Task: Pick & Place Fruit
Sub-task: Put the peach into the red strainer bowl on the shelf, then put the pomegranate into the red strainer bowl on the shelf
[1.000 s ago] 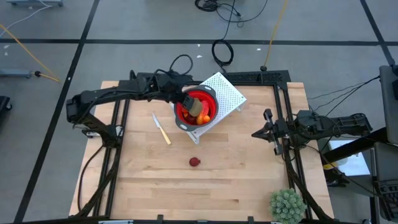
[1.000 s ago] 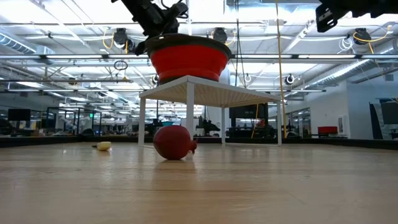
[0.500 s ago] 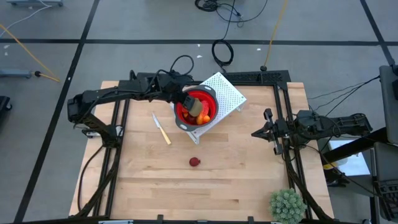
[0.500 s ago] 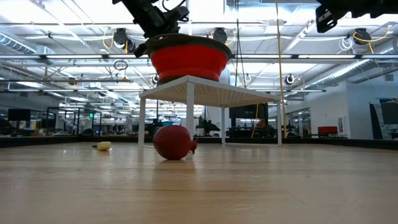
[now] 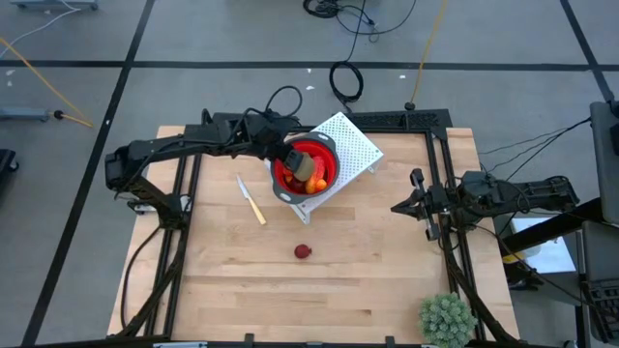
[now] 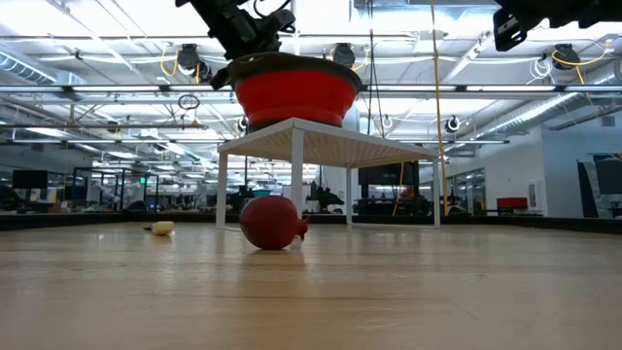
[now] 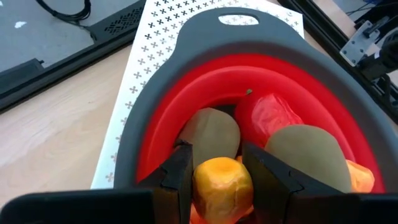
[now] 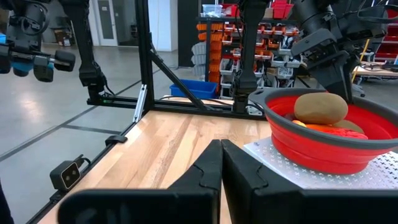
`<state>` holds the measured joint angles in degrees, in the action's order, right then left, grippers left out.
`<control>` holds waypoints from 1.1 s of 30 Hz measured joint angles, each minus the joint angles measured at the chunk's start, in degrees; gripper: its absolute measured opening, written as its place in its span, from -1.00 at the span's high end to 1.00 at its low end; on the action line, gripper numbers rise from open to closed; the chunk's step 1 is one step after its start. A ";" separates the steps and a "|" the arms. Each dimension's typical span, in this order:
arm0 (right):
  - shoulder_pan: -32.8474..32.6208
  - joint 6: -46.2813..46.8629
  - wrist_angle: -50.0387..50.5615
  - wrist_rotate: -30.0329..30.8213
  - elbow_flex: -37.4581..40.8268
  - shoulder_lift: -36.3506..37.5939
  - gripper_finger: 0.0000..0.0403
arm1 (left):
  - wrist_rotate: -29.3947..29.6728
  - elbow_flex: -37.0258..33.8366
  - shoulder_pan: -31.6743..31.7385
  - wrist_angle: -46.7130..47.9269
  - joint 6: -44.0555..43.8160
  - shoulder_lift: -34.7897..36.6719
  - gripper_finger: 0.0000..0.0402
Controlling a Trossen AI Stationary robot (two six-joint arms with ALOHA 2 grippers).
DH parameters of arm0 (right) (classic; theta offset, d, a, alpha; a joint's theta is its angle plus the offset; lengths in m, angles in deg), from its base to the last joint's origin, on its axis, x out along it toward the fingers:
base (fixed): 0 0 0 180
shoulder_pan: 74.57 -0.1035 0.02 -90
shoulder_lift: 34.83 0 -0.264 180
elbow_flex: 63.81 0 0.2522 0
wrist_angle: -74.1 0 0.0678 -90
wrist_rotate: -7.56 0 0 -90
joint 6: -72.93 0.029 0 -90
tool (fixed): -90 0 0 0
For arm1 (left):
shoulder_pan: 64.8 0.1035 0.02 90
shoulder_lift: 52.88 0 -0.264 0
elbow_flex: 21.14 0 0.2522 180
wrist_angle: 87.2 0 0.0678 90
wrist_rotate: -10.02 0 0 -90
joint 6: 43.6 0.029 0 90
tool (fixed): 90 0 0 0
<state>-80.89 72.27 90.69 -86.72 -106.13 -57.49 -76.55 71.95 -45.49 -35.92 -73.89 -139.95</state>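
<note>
Gripping a small orange fruit (image 7: 222, 182) between its fingers, the left gripper (image 7: 217, 177) hangs over the red bowl (image 5: 308, 166), among olive-brown and red pieces. One dark red ball (image 5: 303, 252) lies on the table (image 5: 368, 280). Bowl contents stay hidden in the low view. The right gripper (image 8: 221, 163) waits clenched at the right edge.

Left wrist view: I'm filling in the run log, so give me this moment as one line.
left gripper: shut on orange fruit, over bowl | right gripper: shut, idle at table's right | red fruit: on table
</note>
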 joint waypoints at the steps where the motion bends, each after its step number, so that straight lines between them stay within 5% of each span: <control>1: -0.01 0.00 0.00 0.00 0.00 0.00 1.00 | -0.08 0.00 0.00 0.00 0.02 0.00 0.41; 16: 0.01 0.49 -0.02 0.00 0.00 0.00 1.00 | -0.71 0.00 0.25 -0.07 0.34 0.22 0.01; 23: 0.01 2.13 -0.04 0.00 0.00 -0.02 1.00 | -4.97 0.02 1.78 -1.03 -0.97 7.21 -0.01; 33: 0.01 1.62 -0.26 -0.01 -0.02 -0.02 1.00 | -1.77 0.07 -15.35 -1.25 0.11 15.28 0.16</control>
<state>-80.88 73.88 90.43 -86.73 -106.15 -57.51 -78.32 72.02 -60.84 -37.17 -73.78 -124.67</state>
